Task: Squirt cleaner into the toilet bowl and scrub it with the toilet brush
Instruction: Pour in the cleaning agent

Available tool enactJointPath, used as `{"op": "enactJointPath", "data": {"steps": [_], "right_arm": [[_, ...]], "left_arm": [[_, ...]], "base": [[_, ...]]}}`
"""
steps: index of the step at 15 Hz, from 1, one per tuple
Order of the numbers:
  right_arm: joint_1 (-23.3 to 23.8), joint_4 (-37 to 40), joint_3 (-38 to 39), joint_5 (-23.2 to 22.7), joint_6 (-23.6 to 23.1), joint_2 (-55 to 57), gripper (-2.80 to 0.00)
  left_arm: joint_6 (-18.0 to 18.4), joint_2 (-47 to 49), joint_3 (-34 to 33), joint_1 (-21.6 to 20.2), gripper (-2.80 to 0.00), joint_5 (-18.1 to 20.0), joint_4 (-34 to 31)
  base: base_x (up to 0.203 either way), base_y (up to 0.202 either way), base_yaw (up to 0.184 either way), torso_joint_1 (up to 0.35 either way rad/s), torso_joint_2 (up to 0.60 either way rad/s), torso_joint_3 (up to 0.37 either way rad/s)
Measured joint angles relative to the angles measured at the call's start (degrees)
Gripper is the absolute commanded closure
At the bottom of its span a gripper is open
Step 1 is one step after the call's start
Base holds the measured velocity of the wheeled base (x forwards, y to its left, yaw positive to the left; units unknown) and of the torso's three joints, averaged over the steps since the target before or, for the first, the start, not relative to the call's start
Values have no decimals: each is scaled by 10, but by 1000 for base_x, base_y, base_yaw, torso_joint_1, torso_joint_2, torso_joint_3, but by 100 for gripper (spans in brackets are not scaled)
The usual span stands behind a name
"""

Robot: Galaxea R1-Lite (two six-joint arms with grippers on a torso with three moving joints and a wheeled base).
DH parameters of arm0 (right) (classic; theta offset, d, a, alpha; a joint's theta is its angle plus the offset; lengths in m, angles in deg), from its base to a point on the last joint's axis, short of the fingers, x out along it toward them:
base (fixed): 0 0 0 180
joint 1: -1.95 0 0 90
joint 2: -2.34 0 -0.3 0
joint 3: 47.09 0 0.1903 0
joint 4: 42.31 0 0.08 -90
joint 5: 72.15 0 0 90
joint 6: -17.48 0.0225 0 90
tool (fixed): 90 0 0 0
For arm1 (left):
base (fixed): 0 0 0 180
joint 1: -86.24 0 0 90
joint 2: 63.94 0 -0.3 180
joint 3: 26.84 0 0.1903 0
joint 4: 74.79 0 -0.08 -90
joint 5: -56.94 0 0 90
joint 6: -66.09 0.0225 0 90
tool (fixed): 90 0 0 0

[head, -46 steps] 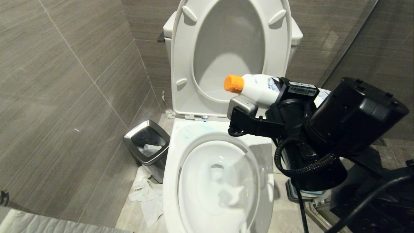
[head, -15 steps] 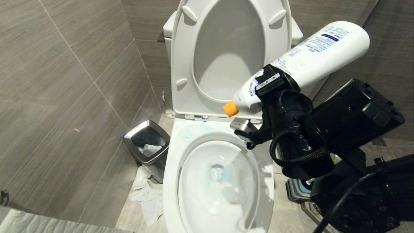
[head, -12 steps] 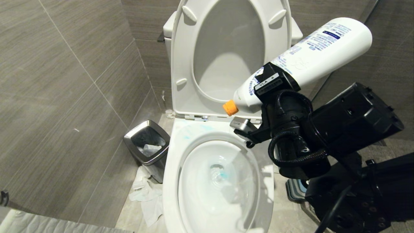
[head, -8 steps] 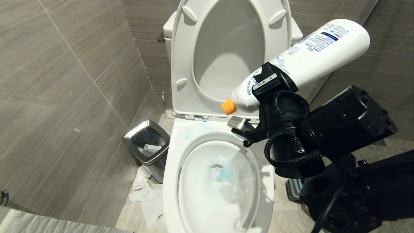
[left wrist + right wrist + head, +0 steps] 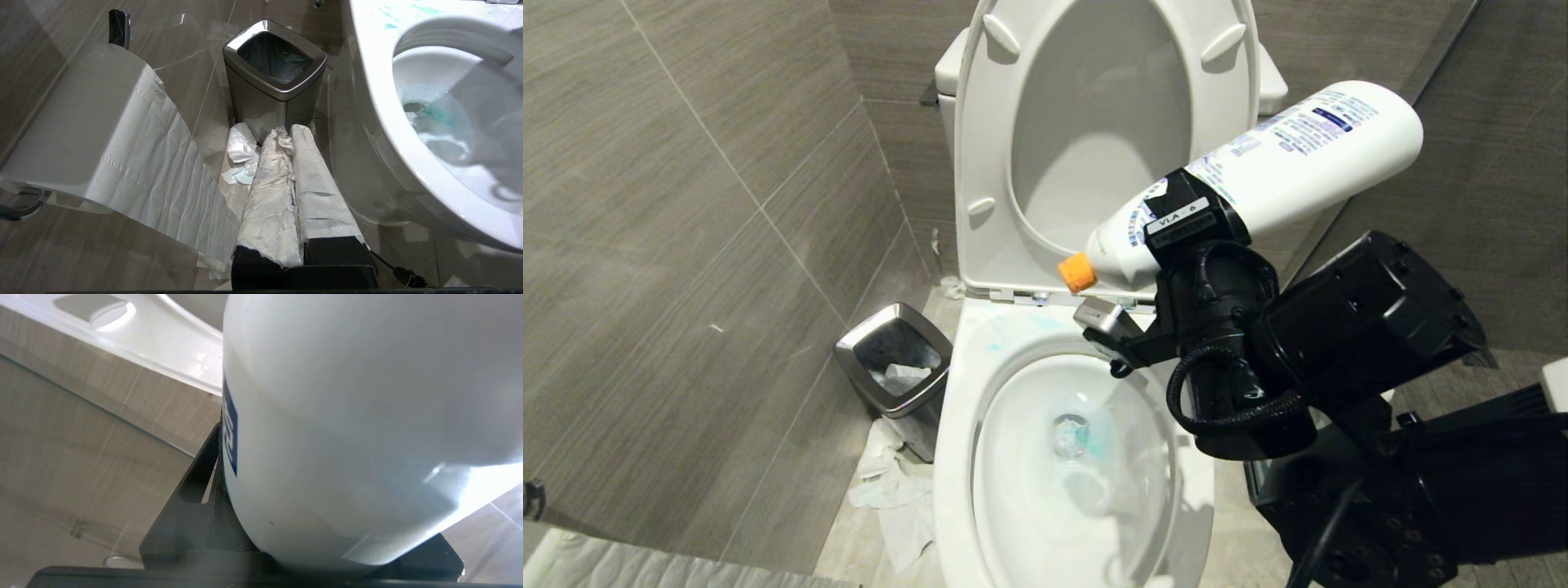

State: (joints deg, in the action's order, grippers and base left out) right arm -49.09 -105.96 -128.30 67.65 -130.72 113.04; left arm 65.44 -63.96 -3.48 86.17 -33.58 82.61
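The tiled floor [image 5: 1258,539] carries everything here. The white toilet bowl [image 5: 956,457] stands on it against the back wall. Just beside the bowl, on its left, a small steel-rimmed waste bin [image 5: 894,371] sits on the tiles, close to the side wall. Crumpled white tissue [image 5: 886,490] lies on the floor at the foot of the bin, clear of the base of the bowl.

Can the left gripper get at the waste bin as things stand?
Probably yes: the left gripper, shut, points at the waste bin, with only crumpled tissue on the floor between them.
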Motion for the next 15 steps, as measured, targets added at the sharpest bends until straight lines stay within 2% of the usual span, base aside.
{"op": "enactJointPath", "data": {"steps": [2, 6, 8, 12, 15], "right_arm": [[-3, -1, 0, 0, 11, -4, 0], [-6, -1, 2, 15, 96, -10, 0], [-7, -1, 0, 51, 153, -15, 0], [-19, 1, -18, 153, 277, -47, 0], [-65, 1, -65, 220, 290, -68, 0]], "left_arm": [[0, 0, 0, 0, 0, 0, 0], [0, 0, 0, 0, 0, 0, 0], [0, 0, 0, 0, 0, 0, 0], [0, 0, 0, 0, 0, 0, 0], [0, 0, 0, 0, 0, 0, 0]], "base": [[0, 0, 0, 0, 0, 0], [0, 0, 0, 0, 0, 0], [0, 0, 0, 0, 0, 0], [0, 0, 0, 0, 0, 0], [0, 0, 0, 0, 0, 0]]}}
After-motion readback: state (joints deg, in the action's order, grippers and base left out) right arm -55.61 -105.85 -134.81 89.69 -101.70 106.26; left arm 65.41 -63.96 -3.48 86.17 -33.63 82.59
